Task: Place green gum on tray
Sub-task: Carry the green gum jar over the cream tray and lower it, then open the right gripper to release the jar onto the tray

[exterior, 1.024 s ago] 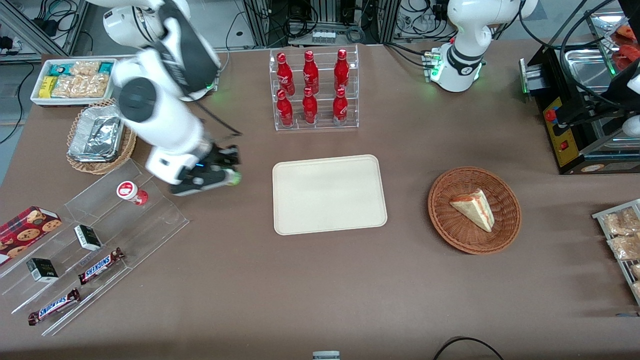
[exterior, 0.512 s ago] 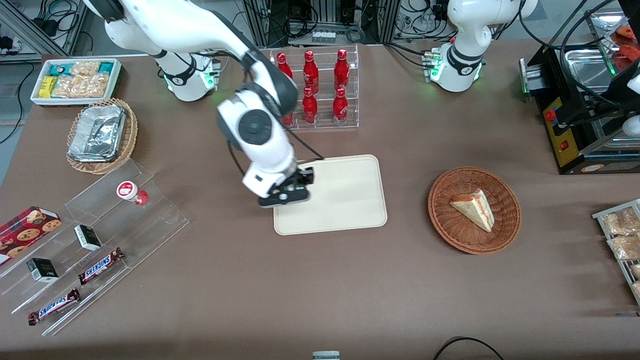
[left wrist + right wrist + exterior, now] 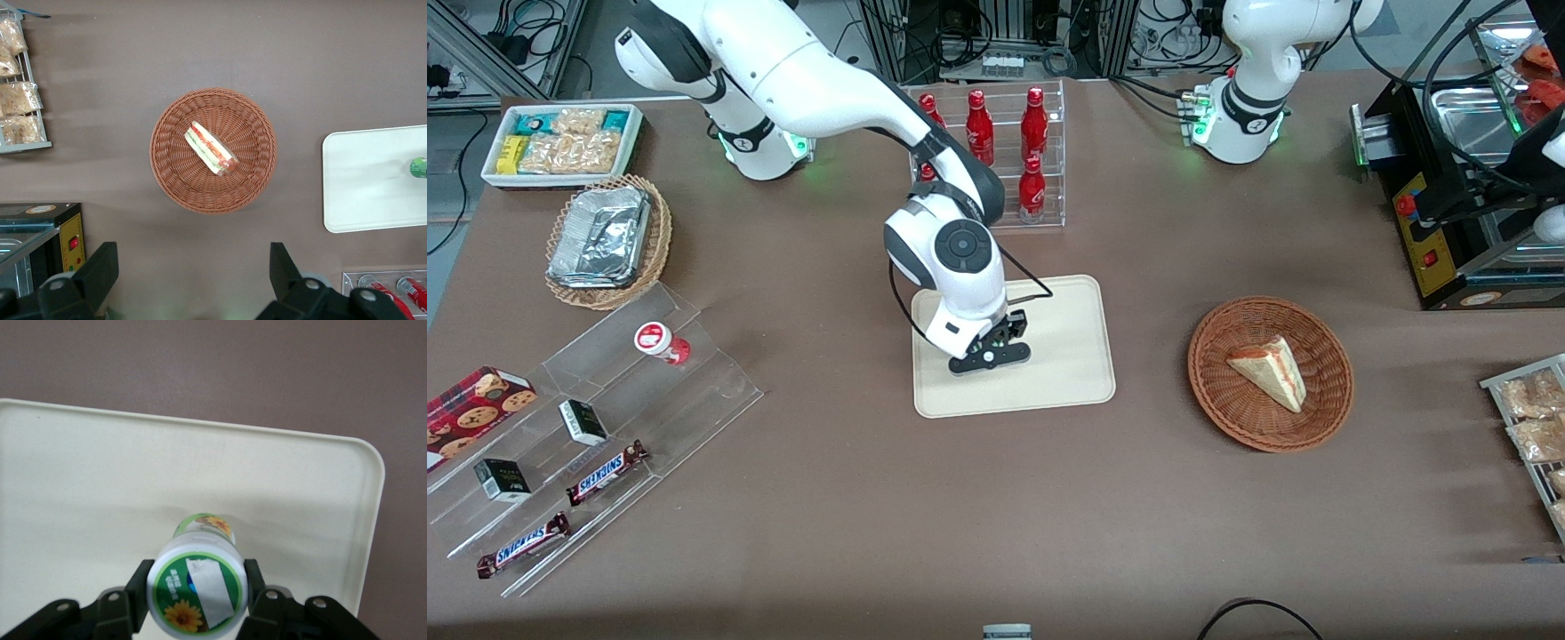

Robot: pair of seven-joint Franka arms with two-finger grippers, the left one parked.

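Observation:
The cream-beige tray (image 3: pixel 1060 356) lies at the middle of the table; it also shows in the left wrist view (image 3: pixel 367 180) and the right wrist view (image 3: pixel 100 473). My right gripper (image 3: pixel 991 352) is over the tray, on its half toward the working arm's end. It (image 3: pixel 195 584) is shut on the green gum (image 3: pixel 199 588), a green bottle with a white-rimmed lid bearing a sunflower mark, held upright with one finger (image 3: pixel 139 588) on each side. The gum's green body shows in the left wrist view (image 3: pixel 418 167). In the front view the wrist hides it. I cannot tell if its base touches the tray.
A red gum bottle (image 3: pixel 660 341) stands on the clear acrylic shelf (image 3: pixel 694 391) with chocolate bars. A rack of red cola bottles (image 3: pixel 1005 160) stands farther from the camera than the tray. A wicker basket (image 3: pixel 1214 391) with a sandwich lies toward the parked arm's end.
My gripper has carried the green gum from beside the acrylic shelf toward the parked arm's end, and now holds it over the tray, having moved further in over it.

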